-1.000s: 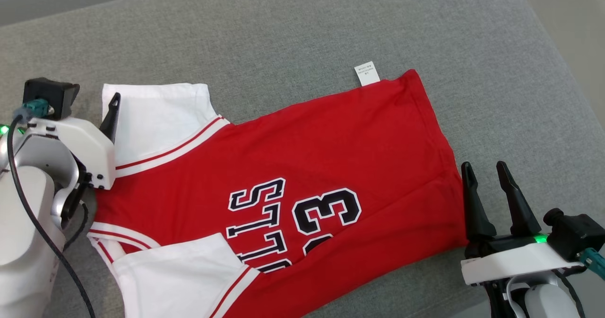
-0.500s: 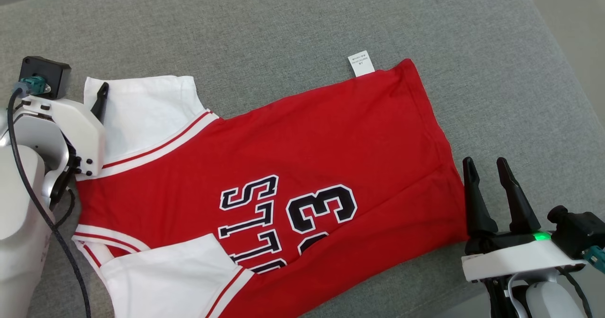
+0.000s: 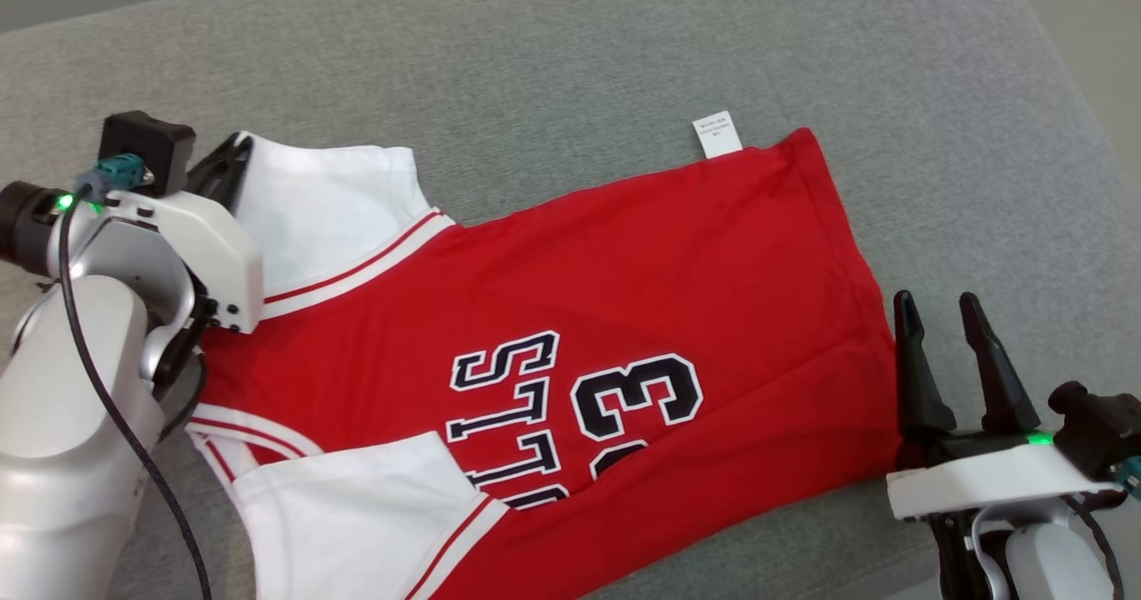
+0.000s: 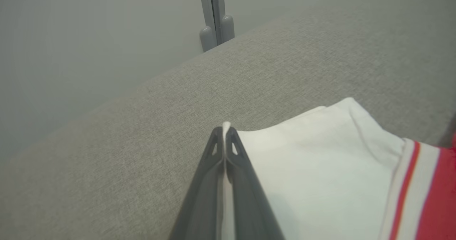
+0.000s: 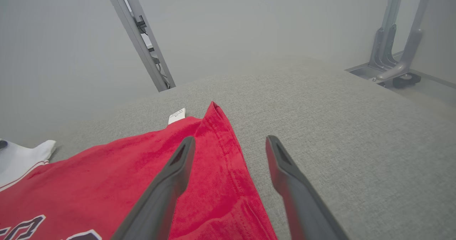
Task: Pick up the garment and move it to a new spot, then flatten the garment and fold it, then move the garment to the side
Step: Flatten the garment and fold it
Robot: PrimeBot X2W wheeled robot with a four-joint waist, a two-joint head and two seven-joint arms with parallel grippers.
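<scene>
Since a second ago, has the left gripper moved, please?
Yes. Against the label, the left gripper has shifted up the head view to the far corner of the white sleeve, fingers shut on it.

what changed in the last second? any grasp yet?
The left gripper has shut on the outer corner of the white sleeve; a second ago its jaws were open there. Unchanged: the right gripper open by the hem, the jersey flat on the grey cushion.

Garment [image 3: 624, 252] – soft matt knit cloth; cushion [image 3: 535, 65] – coarse grey woven fabric; tool fingers [image 5: 171, 175] – matt plastic
</scene>
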